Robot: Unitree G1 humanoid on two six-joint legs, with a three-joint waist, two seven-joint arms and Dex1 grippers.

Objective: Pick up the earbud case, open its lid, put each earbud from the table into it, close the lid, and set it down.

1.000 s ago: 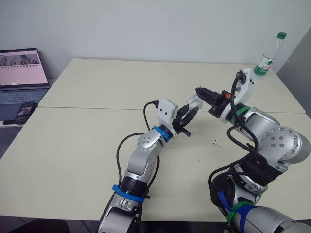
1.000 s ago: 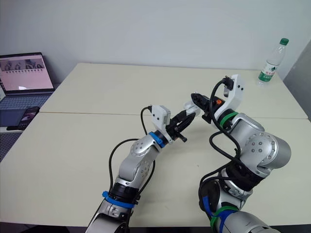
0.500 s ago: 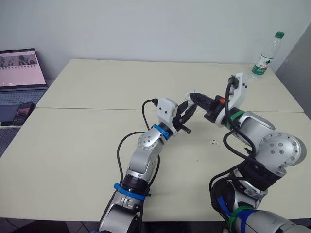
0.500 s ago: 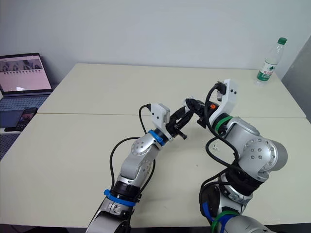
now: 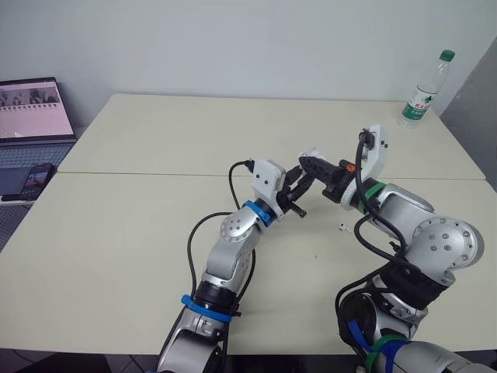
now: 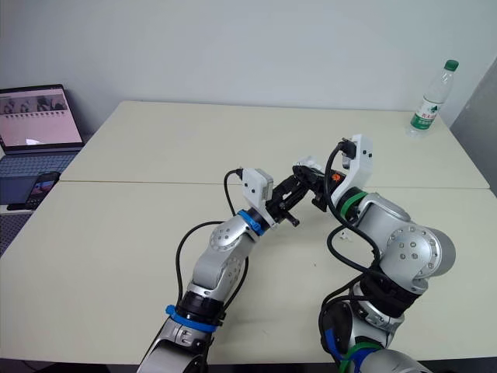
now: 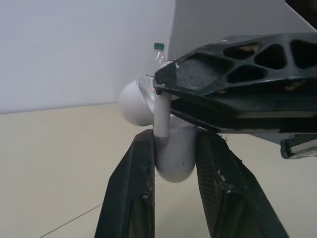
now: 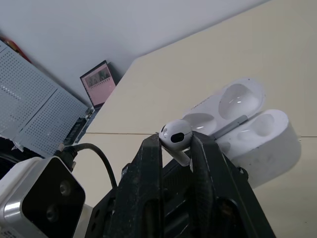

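Right wrist view: right fingers (image 8: 147,191) pinch glossy rounded earbud (image 8: 176,135); left fingers (image 7: 131,196) clamp smooth case (image 7: 174,156).

Plastic water bottle (image 5: 423,89) upright at far right; open laptop (image 5: 33,109) far left, phone (image 5: 36,179) near it

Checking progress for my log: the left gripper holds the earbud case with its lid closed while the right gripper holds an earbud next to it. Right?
Not quite: the lid is open, not closed; the right wrist view shows it swung back from the earbud case. The rest stands: the left gripper holds the case, the right gripper an earbud next to it.
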